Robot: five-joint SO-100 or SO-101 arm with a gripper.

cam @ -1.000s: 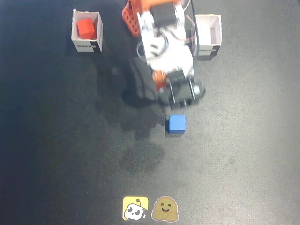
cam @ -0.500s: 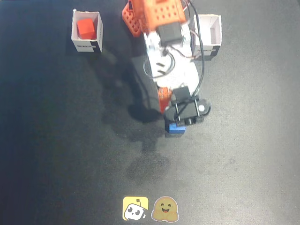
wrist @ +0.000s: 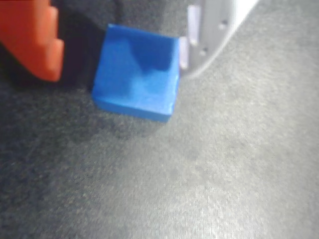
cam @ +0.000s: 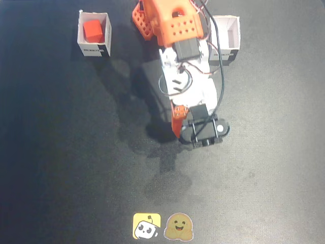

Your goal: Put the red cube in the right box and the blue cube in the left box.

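Observation:
The blue cube point(wrist: 135, 74) sits on the dark mat, seen only in the wrist view; in the fixed view the arm hides it. My gripper point(wrist: 119, 62) is open and straddles it: the white finger point(wrist: 209, 30) touches the cube's right edge, and the orange finger point(wrist: 35, 40) stands off its left side with a dark gap. In the fixed view the gripper point(cam: 184, 136) is low at mid-table. The red cube point(cam: 94, 30) lies inside the right box point(cam: 94, 50), which has a corner nub, at the view's upper left. The left box point(cam: 229, 51) stands at the upper right, partly behind the arm.
The orange arm base point(cam: 170, 20) stands at the top centre between the two boxes. Two stickers point(cam: 162, 226) lie at the mat's bottom edge. A black camera mount point(cam: 204, 129) sticks out over the gripper.

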